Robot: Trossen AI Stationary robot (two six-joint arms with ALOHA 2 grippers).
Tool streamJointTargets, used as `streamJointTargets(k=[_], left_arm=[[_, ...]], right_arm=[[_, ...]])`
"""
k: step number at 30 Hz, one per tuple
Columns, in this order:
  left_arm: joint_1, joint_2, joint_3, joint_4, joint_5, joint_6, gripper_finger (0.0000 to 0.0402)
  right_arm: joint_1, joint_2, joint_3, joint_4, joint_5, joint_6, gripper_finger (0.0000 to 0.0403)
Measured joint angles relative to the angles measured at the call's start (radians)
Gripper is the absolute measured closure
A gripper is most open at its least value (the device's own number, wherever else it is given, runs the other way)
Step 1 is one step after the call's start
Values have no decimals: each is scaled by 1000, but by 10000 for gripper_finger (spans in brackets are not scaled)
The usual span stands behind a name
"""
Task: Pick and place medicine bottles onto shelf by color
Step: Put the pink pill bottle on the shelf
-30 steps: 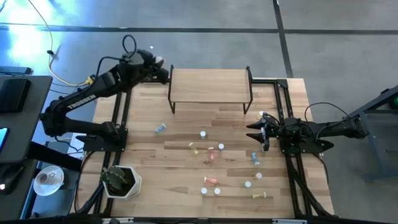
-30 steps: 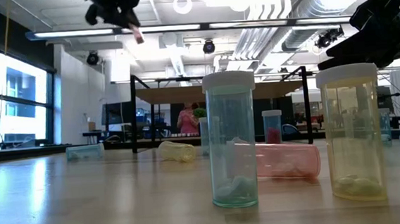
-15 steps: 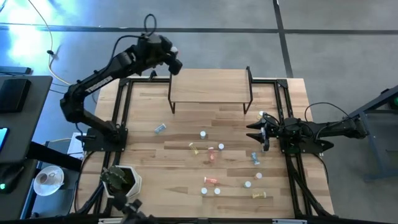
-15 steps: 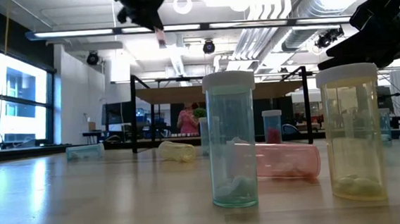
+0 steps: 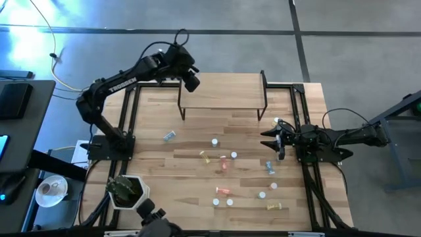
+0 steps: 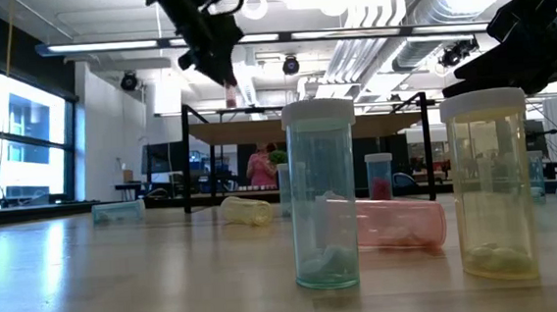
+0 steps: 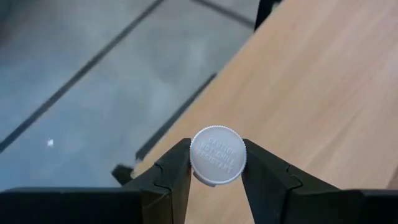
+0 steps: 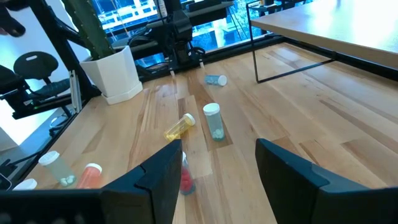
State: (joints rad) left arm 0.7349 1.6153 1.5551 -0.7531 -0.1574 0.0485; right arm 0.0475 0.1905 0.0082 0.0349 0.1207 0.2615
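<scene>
My left gripper (image 5: 191,81) hovers over the far left corner of the shelf (image 5: 222,91), shut on a white-capped, pinkish medicine bottle (image 7: 217,155) that shows below the fingers in the low view (image 6: 230,89). Several other medicine bottles are scattered on the tabletop: a blue one on its side (image 5: 169,135), one standing (image 5: 214,141), a yellow one lying (image 5: 204,157), a red one (image 5: 225,162), and more toward the near right. My right gripper (image 5: 270,139) waits open, level, at the table's right side, with nothing between its fingers (image 8: 217,168). My left gripper pinches the bottle at its cap end (image 7: 194,163) between its two fingers, one on each side. The white cap faces back toward the wrist and the body runs on along the fingers. The fingers slant down from the far left. The bottle hangs clear above the shelf board (image 7: 311,81).
A white pot with a plant (image 5: 128,191) stands at the near left corner. The shelf rests on thin black legs (image 5: 181,108). Tall standing bottles (image 6: 322,192) (image 6: 489,185) are near the table's front. Bare wood lies between the shelf and the scattered bottles.
My left gripper has carried the bottle toward the table's right and a little down, from beyond the shelf's left end to above its far left corner. It has tipped further downward and rolled. It has stayed shut on the bottle.
</scene>
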Motion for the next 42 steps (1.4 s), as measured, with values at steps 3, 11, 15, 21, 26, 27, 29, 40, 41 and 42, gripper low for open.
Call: streamJointTargets(k=[3,11,15,21,26,27,29,40,41,42], left_arm=[[0,16,0,-7,4,8,286],[6,45,0,-16,40,-30,286],[16,54,0,-23,52,-62,286],[26,80,0,-38,53,-93,286],[31,96,0,-37,53,-98,286],[32,96,0,-36,45,-98,286],[32,96,0,-36,27,-102,286],[45,96,-3,-35,23,-131,286],[45,96,-3,-35,23,-134,286],[45,96,-3,-36,23,-135,286]], right_arm=[[0,0,0,0,0,0,208],[0,0,0,0,0,0,208],[0,0,0,0,0,0,208],[0,0,0,0,0,0,208],[0,0,0,0,0,0,208],[0,0,0,0,0,0,208],[0,0,0,0,0,0,208],[0,0,0,0,0,0,208],[0,0,0,0,0,0,208],[0,0,0,0,0,0,208]])
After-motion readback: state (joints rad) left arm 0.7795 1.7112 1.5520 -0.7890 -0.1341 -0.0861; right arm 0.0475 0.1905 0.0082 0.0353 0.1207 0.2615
